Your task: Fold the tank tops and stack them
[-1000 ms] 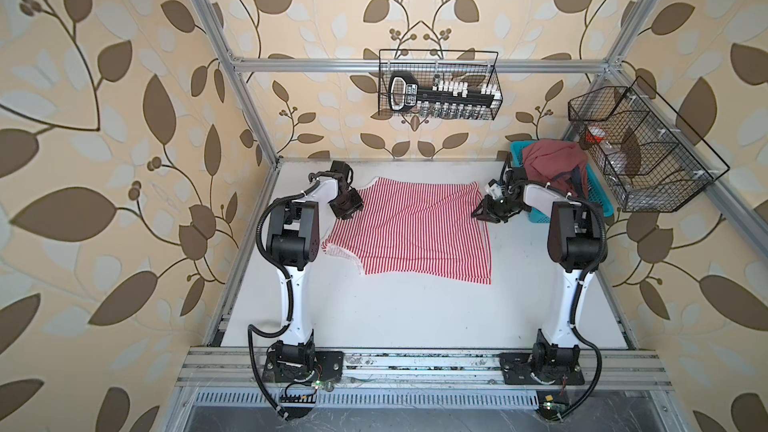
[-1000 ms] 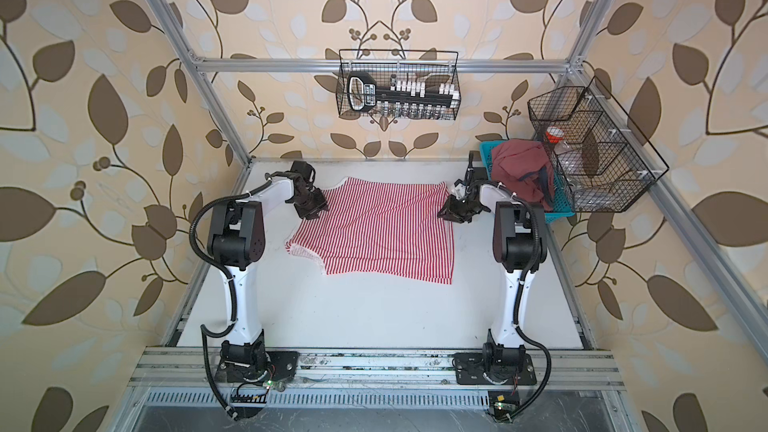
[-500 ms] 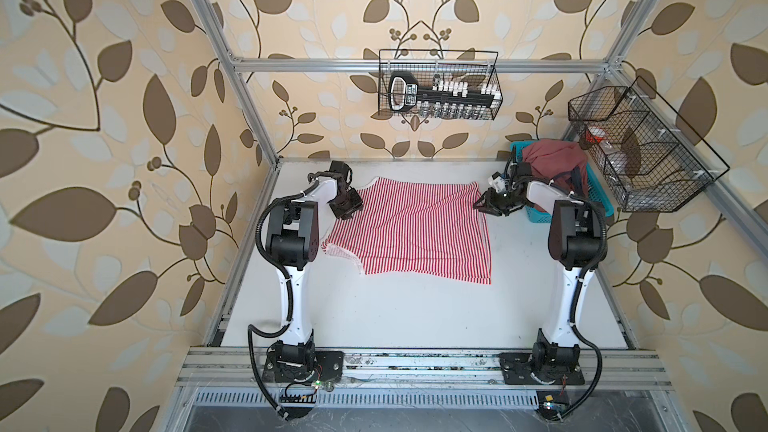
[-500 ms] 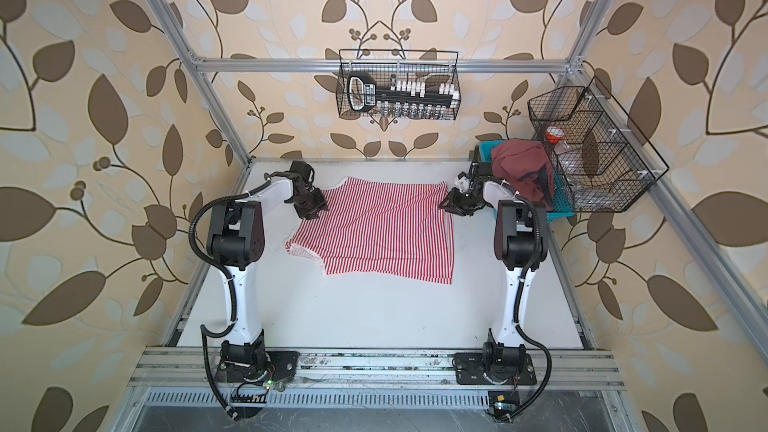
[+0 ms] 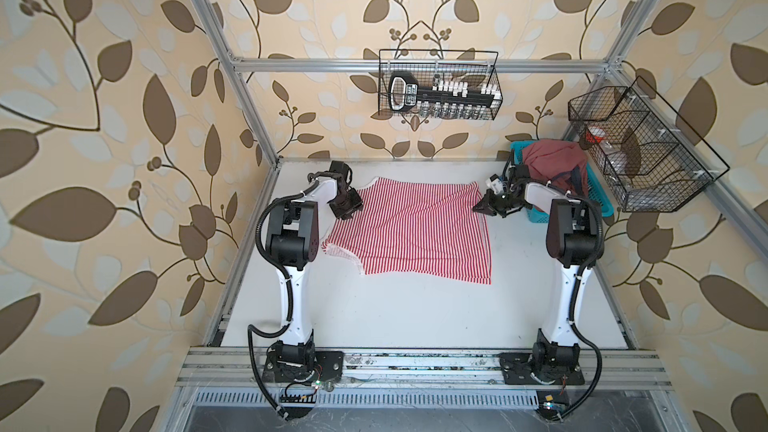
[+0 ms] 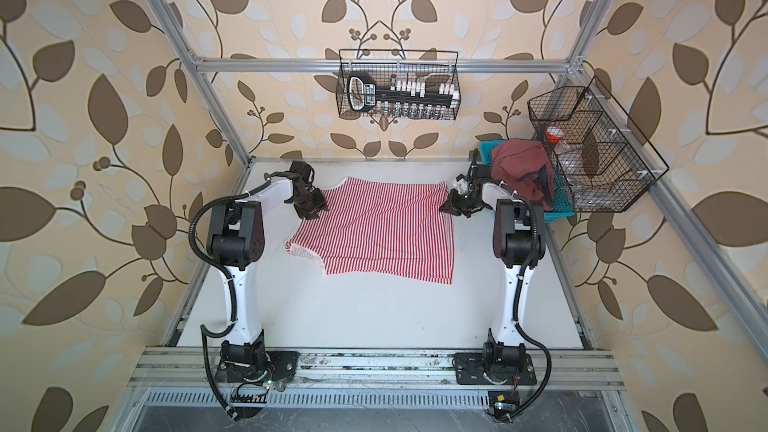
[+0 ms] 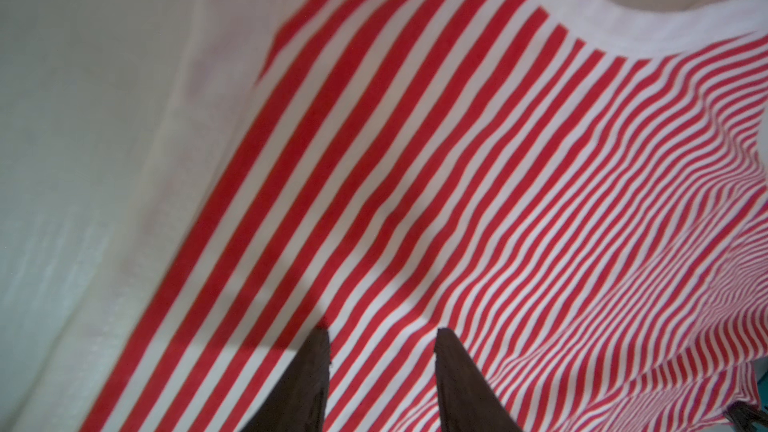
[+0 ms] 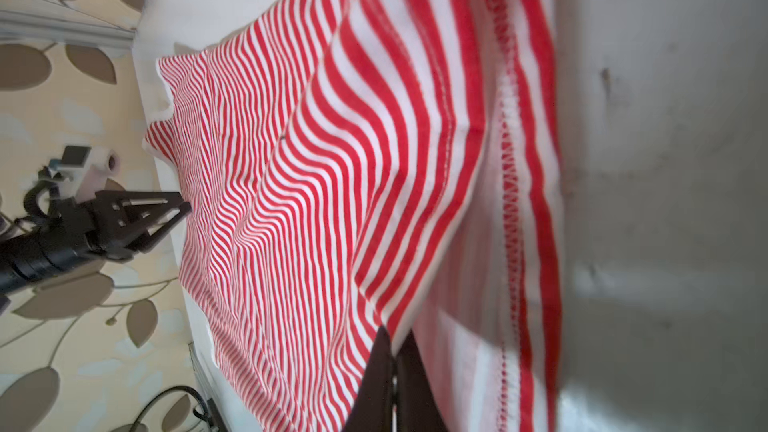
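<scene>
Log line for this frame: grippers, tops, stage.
left gripper: open at striped tank top | right gripper: shut on its hem corner | red tank top: in blue basket | stage: nothing stacked

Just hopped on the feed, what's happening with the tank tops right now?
The red-and-white striped tank top lies spread flat on the table, not yet folded. The right gripper is shut on its far right corner, at the hem. The left gripper is at the far left corner, fingers apart over the cloth. The dusty red tank top sits bundled in the blue basket at the far right.
</scene>
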Action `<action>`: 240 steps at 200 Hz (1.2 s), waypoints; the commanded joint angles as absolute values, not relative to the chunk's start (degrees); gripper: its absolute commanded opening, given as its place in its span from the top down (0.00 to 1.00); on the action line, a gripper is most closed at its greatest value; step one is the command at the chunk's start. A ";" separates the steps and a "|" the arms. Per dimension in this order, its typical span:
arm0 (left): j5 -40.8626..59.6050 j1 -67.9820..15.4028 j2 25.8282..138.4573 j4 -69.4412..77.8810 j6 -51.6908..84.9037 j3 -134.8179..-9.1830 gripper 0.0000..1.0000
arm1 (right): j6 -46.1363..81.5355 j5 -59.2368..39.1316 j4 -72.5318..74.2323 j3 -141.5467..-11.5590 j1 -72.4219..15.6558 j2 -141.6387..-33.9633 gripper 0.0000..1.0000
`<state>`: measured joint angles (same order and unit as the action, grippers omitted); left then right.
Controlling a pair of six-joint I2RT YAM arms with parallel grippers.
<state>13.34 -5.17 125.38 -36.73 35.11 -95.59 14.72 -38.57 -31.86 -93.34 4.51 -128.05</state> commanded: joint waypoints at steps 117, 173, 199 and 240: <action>12.17 -3.84 130.43 -38.44 37.52 -91.76 0.56 | 12.74 -32.37 -39.14 -88.24 7.73 -119.88 1.00; 14.09 -3.78 129.96 -37.63 37.79 -91.53 0.56 | 12.83 -32.52 -40.90 -90.24 8.09 -122.43 0.92; 15.36 -3.88 126.21 -36.48 38.22 -91.05 0.53 | 12.81 -32.00 -40.55 -89.65 8.09 -121.01 0.76; 15.02 -4.38 116.11 -38.30 37.63 -92.74 0.47 | 13.61 -28.75 -38.74 -84.36 7.74 -111.07 0.67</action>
